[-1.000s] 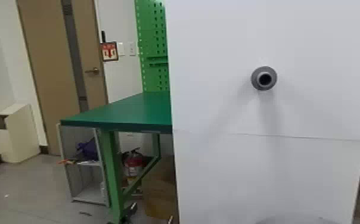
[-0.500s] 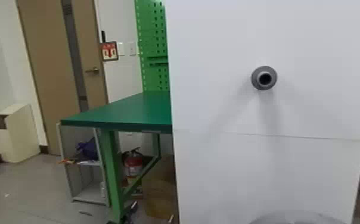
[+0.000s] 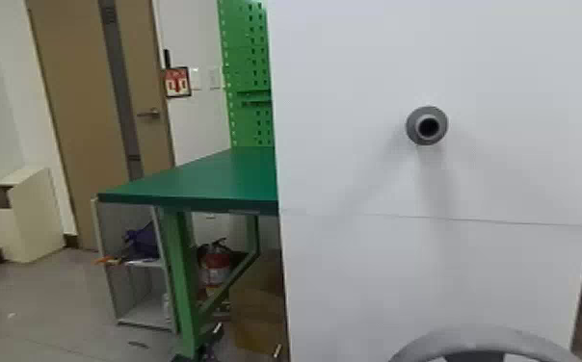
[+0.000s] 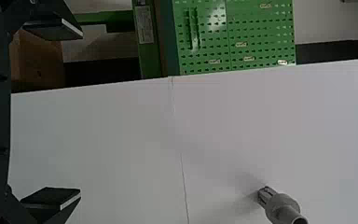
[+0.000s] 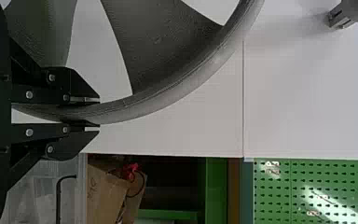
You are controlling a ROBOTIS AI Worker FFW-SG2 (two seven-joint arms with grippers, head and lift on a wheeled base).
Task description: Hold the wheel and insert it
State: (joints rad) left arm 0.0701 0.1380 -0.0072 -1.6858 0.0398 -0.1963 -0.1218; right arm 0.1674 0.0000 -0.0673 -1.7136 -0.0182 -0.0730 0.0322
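Note:
The grey wheel (image 3: 482, 337) rises at the bottom edge of the head view, low in front of the white panel (image 3: 352, 269). Higher on that panel a grey hub shaft (image 3: 427, 126) sticks out, its hollow end facing the camera. In the right wrist view my right gripper (image 5: 98, 113) is shut on the rim of the wheel (image 5: 191, 93), one finger on each side; the shaft (image 5: 354, 11) lies apart from it. My left gripper (image 4: 77, 112) stands open with nothing between its fingers, and the shaft (image 4: 282, 210) projects beyond them in the left wrist view.
A green table (image 3: 198, 178) stands left of the panel, with a grey shelf (image 3: 143, 320) and a fire extinguisher (image 3: 215, 267) below. Behind it rises a green pegboard (image 3: 249, 72). A cardboard box (image 5: 105, 191) and a clear bin (image 5: 42, 196) show in the right wrist view.
The wheel has risen farther into the head view from its bottom edge, showing more of its rim. The shaft and panel stay where they were.

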